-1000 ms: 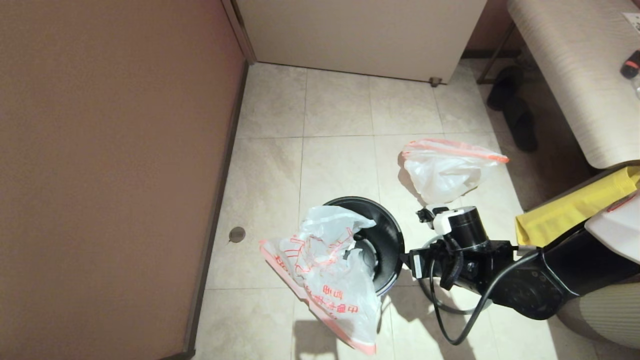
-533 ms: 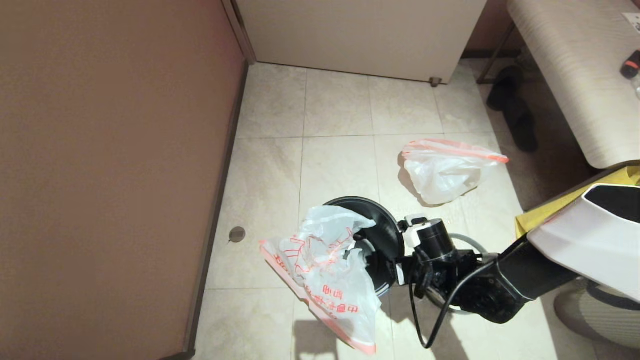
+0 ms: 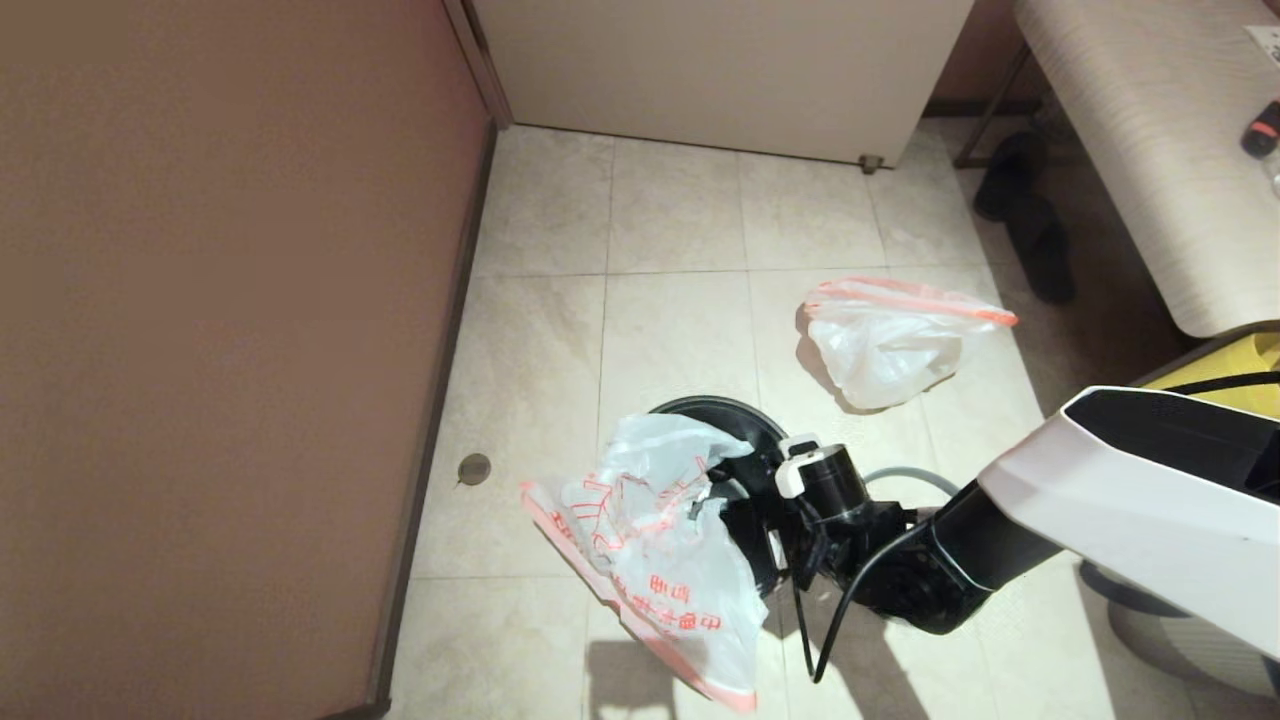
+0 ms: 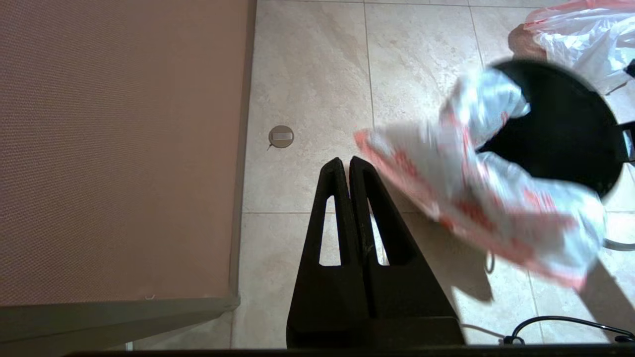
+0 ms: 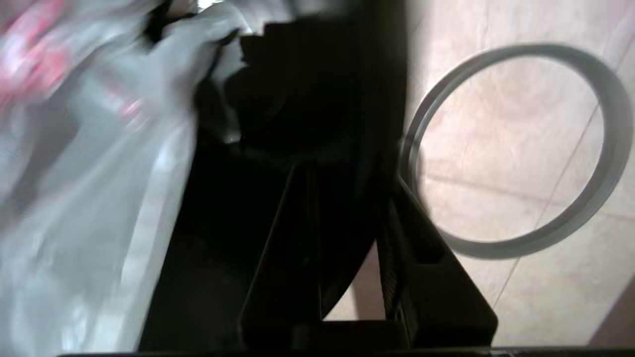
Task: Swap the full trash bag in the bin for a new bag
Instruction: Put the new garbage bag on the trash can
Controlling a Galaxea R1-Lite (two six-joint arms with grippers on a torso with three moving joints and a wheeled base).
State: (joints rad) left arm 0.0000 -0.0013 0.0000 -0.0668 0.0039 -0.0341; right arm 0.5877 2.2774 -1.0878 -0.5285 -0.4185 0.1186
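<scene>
On tile floor: round black bin (image 3: 770,470) | crinkled new bag (image 3: 650,540) draped over rim | right gripper (image 5: 347,198) straddling bin wall, grip unclear | left gripper (image 4: 349,166) closed, empty

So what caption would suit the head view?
Right gripper at the bin rim, new bag draped over it, full trash bag aside.

**Three views over one bin**

The head view looks steeply down at the tiled floor (image 3: 680,330) from above. The left wrist view hangs high, facing down. The right wrist view sits close against the bin (image 5: 297,124). All three share the new bag (image 3: 650,540).
</scene>
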